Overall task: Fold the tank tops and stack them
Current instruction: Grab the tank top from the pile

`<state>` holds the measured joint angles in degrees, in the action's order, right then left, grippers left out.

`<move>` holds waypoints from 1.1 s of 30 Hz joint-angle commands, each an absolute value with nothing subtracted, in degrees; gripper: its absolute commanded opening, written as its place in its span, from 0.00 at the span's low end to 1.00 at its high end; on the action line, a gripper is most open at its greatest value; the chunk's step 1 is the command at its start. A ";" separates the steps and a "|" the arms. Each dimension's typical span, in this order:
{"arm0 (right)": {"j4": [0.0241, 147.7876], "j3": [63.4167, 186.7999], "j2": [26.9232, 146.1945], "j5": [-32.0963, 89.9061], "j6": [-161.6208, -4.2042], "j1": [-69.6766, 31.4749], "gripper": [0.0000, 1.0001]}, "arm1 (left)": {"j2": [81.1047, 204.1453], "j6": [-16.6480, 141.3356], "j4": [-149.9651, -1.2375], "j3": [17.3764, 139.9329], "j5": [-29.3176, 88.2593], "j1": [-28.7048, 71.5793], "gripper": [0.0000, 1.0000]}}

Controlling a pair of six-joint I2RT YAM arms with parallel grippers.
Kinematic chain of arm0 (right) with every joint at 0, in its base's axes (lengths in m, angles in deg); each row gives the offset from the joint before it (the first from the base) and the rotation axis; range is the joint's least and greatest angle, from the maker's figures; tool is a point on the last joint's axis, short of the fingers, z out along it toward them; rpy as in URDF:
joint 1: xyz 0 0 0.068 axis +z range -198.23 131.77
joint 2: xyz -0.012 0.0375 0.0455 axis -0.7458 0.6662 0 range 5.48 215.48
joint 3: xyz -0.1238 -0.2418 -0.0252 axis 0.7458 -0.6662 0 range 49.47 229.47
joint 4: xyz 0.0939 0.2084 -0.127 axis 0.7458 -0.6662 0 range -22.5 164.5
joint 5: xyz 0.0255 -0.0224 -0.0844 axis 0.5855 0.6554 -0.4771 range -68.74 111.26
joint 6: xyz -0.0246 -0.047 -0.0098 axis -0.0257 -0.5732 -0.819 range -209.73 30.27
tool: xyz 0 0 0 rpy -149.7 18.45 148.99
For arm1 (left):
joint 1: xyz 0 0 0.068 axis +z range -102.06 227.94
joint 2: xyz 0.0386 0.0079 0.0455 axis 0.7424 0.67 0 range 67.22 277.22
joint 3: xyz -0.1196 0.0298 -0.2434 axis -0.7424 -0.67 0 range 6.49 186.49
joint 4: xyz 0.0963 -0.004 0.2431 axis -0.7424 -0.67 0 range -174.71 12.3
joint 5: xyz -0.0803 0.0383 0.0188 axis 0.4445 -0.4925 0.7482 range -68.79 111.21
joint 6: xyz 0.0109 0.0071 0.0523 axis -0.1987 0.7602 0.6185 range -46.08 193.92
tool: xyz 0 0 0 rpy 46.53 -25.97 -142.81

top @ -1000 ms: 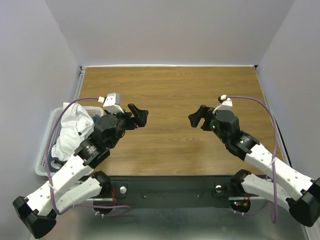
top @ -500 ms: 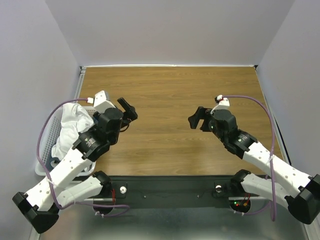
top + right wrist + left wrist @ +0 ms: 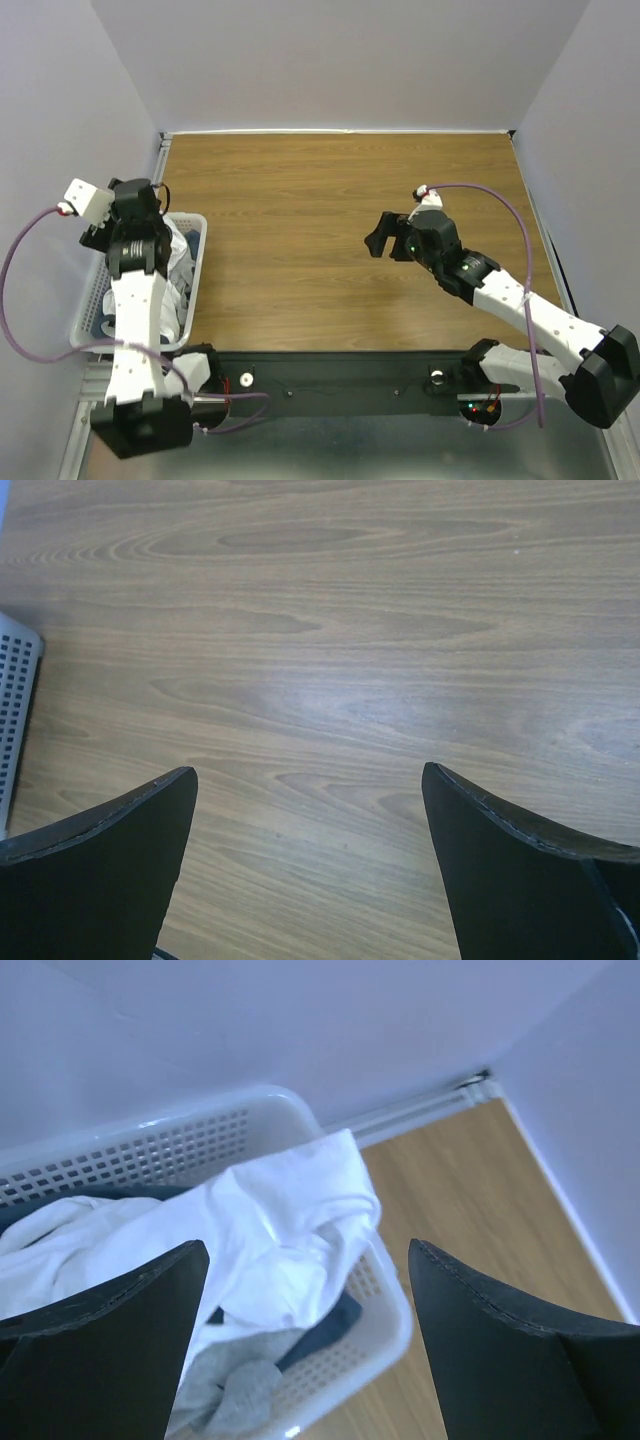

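Lying crumpled in the basket (image 3: 180, 1145), the white top (image 3: 270, 1230) is a loose heap whose long axis runs from the lower left of the left wrist frame up to the upper right. One corner peaks at that upper-right end and spills over the basket's rim on the side facing the table's middle. Neck and hem cannot be told apart in the bunching, so which end is which stays unclear. Beneath it, at the bottom of that frame, lie a wad of grey cloth (image 3: 235, 1395) and a strip of dark blue cloth (image 3: 325, 1325), both inside the basket.

In the overhead view the basket sits at the left edge of the frame, on the table's left side.

The left gripper (image 3: 307, 1245) hangs above the heap with its fingers spread wide (nearly the width of the white top between them), gripping nothing and touching no cloth that can be seen.

The right gripper (image 3: 310, 772) is right of centre in the overhead view. It is likewise spread wide and empty over bare wood, well apart from the basket.
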<state>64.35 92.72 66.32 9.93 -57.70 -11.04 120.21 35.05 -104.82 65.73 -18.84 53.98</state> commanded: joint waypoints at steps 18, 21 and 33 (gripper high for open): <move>65.27 93.95 63.49 11.15 -59.40 -11.05 1.00 | 149.74 34.90 -95.11 68.71 -7.88 67.97 0.46; 65.27 94.03 63.31 11.60 -59.32 -11.05 1.00 | 149.66 35.43 -94.67 68.54 -6.05 68.68 0.10; 65.27 95.97 63.66 13.53 -60.02 -11.05 1.00 | 138.16 42.54 -94.76 73.63 -0.42 68.85 0.00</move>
<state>64.17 92.72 64.61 12.20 -58.90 -11.04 145.17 38.68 -95.94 68.18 -2.63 68.65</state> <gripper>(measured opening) 0.998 0.022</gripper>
